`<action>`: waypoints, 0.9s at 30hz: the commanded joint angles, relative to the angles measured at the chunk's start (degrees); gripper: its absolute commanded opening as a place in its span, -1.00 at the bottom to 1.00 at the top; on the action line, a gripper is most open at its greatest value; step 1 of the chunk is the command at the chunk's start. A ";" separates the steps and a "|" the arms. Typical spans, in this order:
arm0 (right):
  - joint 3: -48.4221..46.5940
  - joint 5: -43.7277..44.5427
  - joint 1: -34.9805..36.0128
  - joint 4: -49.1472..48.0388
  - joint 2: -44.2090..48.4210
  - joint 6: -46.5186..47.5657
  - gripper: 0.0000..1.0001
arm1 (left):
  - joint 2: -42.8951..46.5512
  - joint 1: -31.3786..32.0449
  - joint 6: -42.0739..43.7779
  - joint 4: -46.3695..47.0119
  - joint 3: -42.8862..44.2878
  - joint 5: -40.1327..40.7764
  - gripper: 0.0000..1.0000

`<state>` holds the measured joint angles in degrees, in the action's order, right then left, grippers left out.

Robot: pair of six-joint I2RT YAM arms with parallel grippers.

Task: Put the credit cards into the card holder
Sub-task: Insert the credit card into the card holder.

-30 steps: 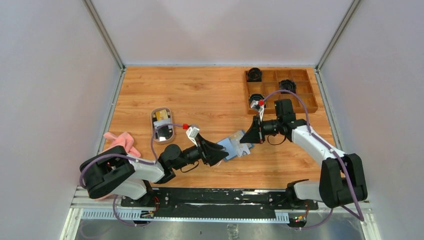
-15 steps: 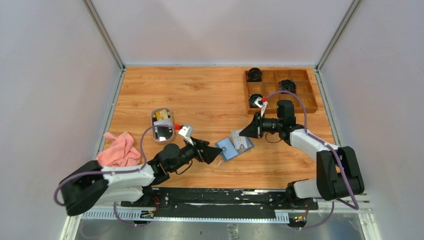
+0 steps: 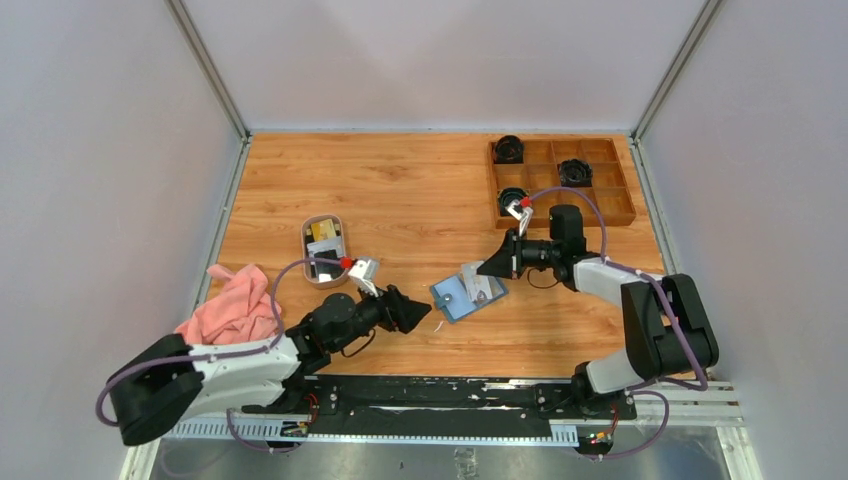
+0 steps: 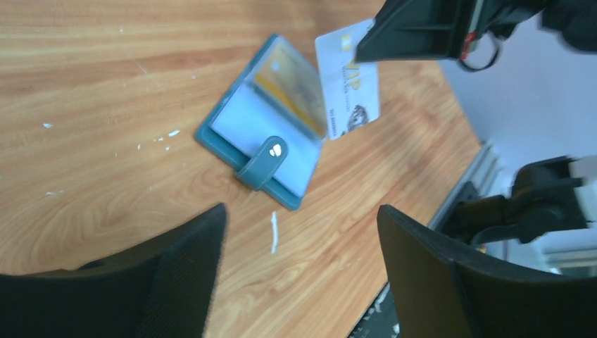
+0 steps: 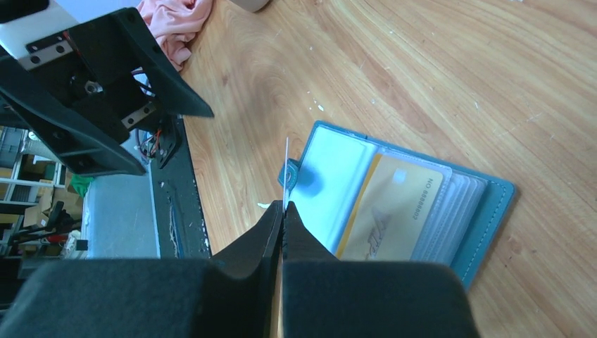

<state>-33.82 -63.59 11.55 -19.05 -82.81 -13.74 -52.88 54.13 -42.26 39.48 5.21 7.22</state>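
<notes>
Right tool (image 5: 283, 209) pinches a white card (image 4: 348, 91) above the open card holder (image 4: 243, 130); left tool (image 4: 299, 213) spread wide.

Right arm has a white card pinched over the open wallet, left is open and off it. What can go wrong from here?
1. Nothing pins the card holder: the left fingers are open and apart from it, so pushing the white card in may just slide it.
2. The right fingers grip the card near one end; it may pivot on touching a pocket mouth.
3. The yellow card already fills one pocket; the new one could jam against it.
</notes>
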 commanded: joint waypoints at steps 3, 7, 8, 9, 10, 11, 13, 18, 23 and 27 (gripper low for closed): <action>-1.23 2.75 -1.00 2.96 -2.51 3.13 -1.00 | -15.88 -0.25 -2.80 -0.26 7.46 -6.13 0.42; -2.08 4.06 -1.00 3.21 -3.99 3.15 -1.00 | -22.57 -0.25 -3.42 0.77 10.29 -6.01 0.26; -2.30 4.38 -0.96 2.91 -4.29 2.81 -1.00 | -23.32 -0.25 -3.52 0.77 10.48 -5.28 0.23; -2.50 4.73 -1.00 2.58 -4.55 2.58 -1.00 | -23.91 -0.25 -3.72 0.77 10.59 -4.49 0.21; -2.68 5.28 -1.00 2.37 -4.90 2.43 -1.00 | -24.45 -0.25 -4.09 0.69 10.58 -3.75 0.20; -2.85 5.48 -1.00 2.13 -5.38 2.28 -1.00 | -25.04 -0.25 -4.55 0.68 10.53 -3.03 0.18; -3.09 5.50 -1.01 1.65 -6.57 1.72 -1.00 | -26.23 -0.25 -5.36 0.69 10.43 -2.13 0.15; -3.94 4.96 -1.01 1.26 -9.56 0.99 -1.00 | -28.52 -0.25 -6.25 0.77 10.92 -1.90 0.14; -4.23 3.83 -1.00 1.21 -12.03 0.22 -1.00 | -30.69 -0.25 -6.17 0.79 12.19 -2.62 0.14; -4.23 4.77 -1.03 1.51 -12.34 0.38 -1.00 | -32.47 -0.25 -6.34 0.77 13.05 -3.09 0.14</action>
<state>-36.93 -58.98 11.44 -17.43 -94.45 -13.41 -83.50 54.13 -48.40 39.13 16.84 3.77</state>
